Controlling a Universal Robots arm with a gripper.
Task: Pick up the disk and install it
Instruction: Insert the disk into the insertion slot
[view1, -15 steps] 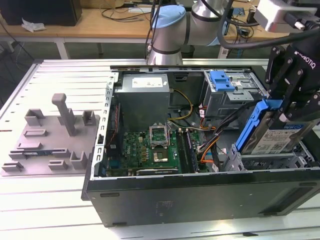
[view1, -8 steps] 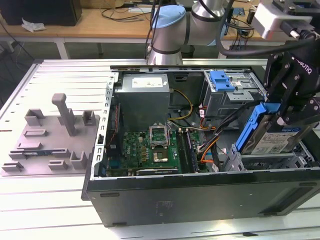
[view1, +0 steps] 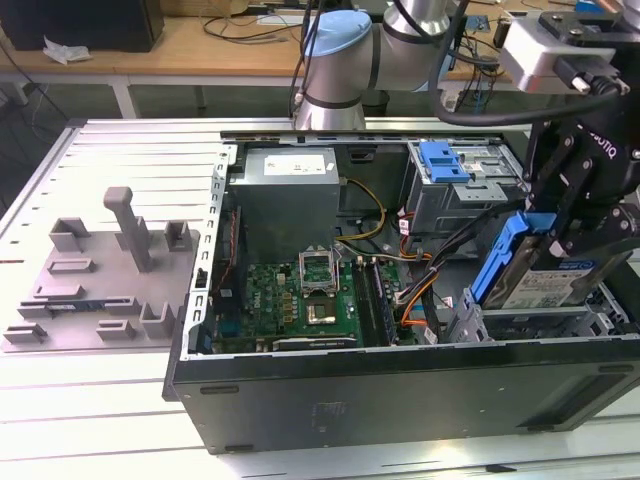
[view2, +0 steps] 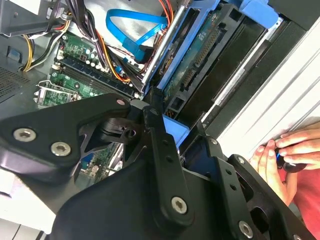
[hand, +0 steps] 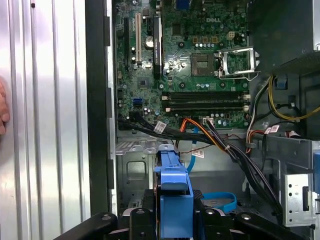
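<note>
The disk (view1: 548, 272), a silver-grey drive with a blue-and-white label in a blue carrier bracket (view1: 503, 255), hangs tilted over the metal bay (view1: 530, 322) at the near corner of the open computer case, on the exterior view's right. My gripper (view1: 566, 232) is shut on it from above. In the first wrist view the carrier's blue edge (hand: 174, 196) stands between my black fingers (hand: 142, 220). In the second wrist view the drive's circuit-board side (view2: 200, 55) and a blue corner of the bracket (view2: 176, 134) show past the gripper's linkage.
The open case (view1: 400, 390) holds a motherboard (view1: 300, 295), a power supply (view1: 285, 195), cable bundles (view1: 430, 265) and a drive cage with a blue latch (view1: 445, 160). A grey fixture plate (view1: 100, 270) lies on the exterior view's left. A person's hand (view2: 280, 152) rests beside the case.
</note>
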